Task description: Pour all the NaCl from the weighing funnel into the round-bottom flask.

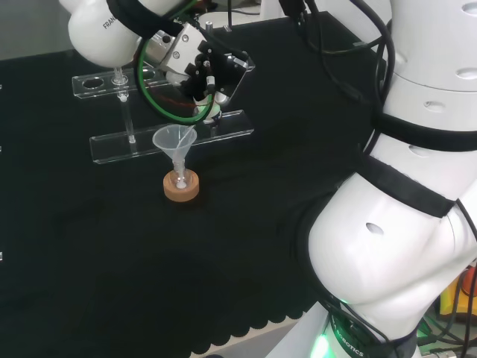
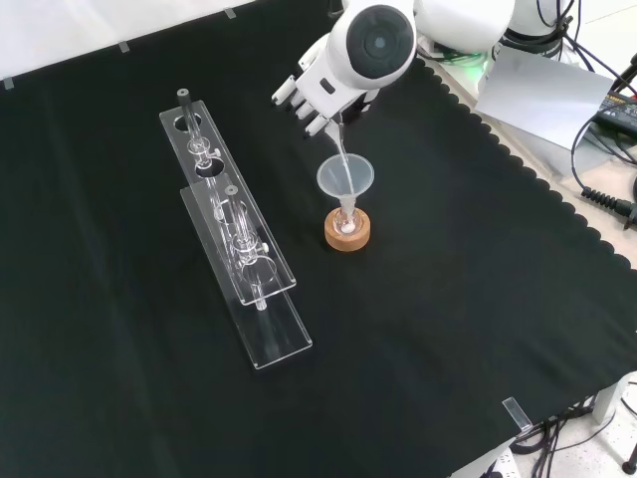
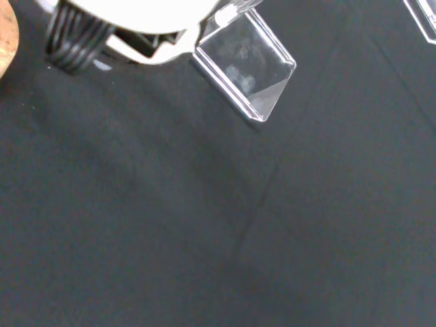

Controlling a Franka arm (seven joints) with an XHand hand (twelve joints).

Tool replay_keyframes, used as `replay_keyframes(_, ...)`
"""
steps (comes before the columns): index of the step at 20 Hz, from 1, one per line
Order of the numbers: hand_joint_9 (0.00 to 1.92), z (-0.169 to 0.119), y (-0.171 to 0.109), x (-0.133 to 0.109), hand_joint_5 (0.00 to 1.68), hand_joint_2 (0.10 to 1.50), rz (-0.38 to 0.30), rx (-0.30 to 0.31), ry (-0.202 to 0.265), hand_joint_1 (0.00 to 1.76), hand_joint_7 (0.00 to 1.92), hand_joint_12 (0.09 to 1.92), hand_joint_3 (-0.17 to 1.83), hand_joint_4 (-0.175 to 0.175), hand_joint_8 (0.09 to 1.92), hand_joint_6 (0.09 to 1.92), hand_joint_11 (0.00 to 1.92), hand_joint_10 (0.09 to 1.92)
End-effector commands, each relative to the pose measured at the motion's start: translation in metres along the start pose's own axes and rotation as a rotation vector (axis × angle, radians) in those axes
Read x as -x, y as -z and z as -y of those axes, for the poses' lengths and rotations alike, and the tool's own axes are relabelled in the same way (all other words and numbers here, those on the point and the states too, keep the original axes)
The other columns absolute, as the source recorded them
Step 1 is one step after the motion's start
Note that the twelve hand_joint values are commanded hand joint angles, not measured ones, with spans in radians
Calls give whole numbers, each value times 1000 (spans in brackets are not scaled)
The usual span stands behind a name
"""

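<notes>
A small round-bottom flask (image 1: 179,181) (image 2: 346,223) sits on a cork ring (image 1: 182,191) (image 2: 349,237) with a clear plastic funnel (image 1: 174,141) (image 2: 345,177) in its neck. The hand (image 1: 203,68) (image 2: 317,92) hovers just above the funnel, its fingers curled round a clear weighing funnel (image 2: 338,144) (image 3: 245,65). The weighing funnel is tilted down, with its thin spout reaching into the plastic funnel's mouth. I cannot make out any powder. At the wrist view's edge the cork ring (image 3: 4,37) shows beside the hand's cables.
A long clear two-tier acrylic rack (image 1: 170,135) (image 2: 261,299), (image 1: 100,82) (image 2: 204,149) with holes and a few glass pieces, stands behind the flask in the head view, left of it in the front view. A small clear clip (image 2: 515,411) sits at the cloth's near edge.
</notes>
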State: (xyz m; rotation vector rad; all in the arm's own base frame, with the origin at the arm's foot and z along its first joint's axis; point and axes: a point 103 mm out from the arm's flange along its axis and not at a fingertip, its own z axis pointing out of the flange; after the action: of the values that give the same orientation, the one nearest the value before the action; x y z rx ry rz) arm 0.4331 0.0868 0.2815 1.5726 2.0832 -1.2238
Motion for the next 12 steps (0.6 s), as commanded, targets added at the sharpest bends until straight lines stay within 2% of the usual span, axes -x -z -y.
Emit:
replay_keyframes(1, 1020, 1, 4, -3, 1122, 630, 37, -3, -7, 1089, 961, 1273, 855, 175, 717, 1029, 516, 535)
replay_keyframes(12, 1018, 4, 11, -3, 1123, 630, 88, 4, -11, 1089, 959, 1274, 855, 175, 717, 1027, 516, 534)
